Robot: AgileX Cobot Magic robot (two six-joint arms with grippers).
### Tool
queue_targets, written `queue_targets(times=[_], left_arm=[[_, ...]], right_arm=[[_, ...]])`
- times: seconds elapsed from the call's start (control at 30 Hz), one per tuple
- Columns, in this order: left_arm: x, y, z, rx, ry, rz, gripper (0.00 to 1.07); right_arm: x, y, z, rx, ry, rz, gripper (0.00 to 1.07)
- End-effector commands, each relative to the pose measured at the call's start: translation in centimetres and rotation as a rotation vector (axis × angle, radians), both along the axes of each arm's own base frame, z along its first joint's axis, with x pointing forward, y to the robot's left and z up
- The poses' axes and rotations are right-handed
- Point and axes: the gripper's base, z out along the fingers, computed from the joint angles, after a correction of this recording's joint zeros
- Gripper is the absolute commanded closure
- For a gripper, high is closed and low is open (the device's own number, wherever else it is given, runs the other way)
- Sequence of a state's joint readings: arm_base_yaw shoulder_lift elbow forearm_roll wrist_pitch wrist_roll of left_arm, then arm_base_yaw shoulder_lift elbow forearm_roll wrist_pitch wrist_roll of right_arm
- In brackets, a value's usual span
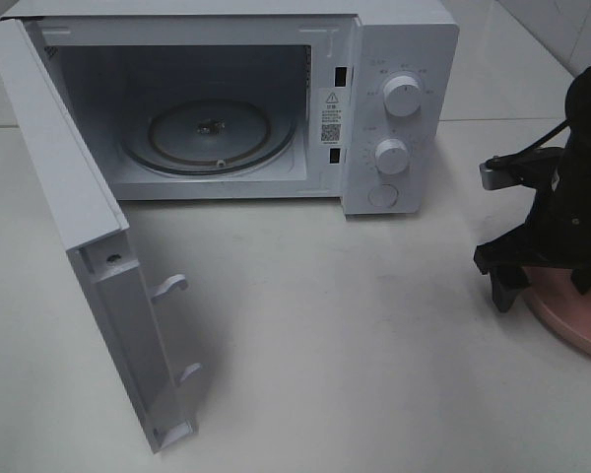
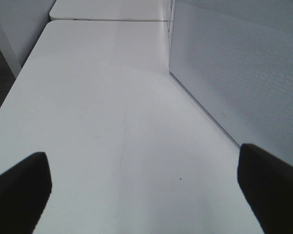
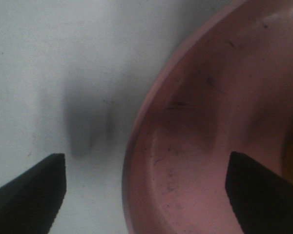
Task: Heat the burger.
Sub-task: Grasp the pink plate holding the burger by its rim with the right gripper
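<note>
Plate pickup: pink plate [image 1: 568, 319] rim is straddled by spread right gripper [image 3: 145, 161], nothing clamped; left gripper [image 2: 144, 168] is spread, empty; burger is partly in view on plate. Rim clamp is needed next.

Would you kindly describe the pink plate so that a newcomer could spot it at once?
Find the white microwave with its door open at the back of the table. Go right past its two dials to the black right gripper. The plate lies beneath it, the only round pink thing there.
</note>
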State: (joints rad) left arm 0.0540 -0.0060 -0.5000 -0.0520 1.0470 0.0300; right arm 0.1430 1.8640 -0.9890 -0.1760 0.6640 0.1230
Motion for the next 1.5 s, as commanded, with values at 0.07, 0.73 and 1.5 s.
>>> queue_targets(times=[0.07,0.73,1.5], left_arm=[[-0.3,0.0,0.0,-0.003,-0.027,-0.002,0.09],[-0.3,0.0,0.0,-0.003,-0.027,-0.002,0.09],[-0.3,0.0,0.0,-0.003,-0.027,-0.002,0.09]], right_arm=[[0.2,0.0,-1.2,0.001,0.028,0.014,0.24],[0.5,0.0,-2.4,-0.004,0.033,0.019,0.66],[0.1,0.0,-1.3,-0.067,0.035,0.007,1.07]])
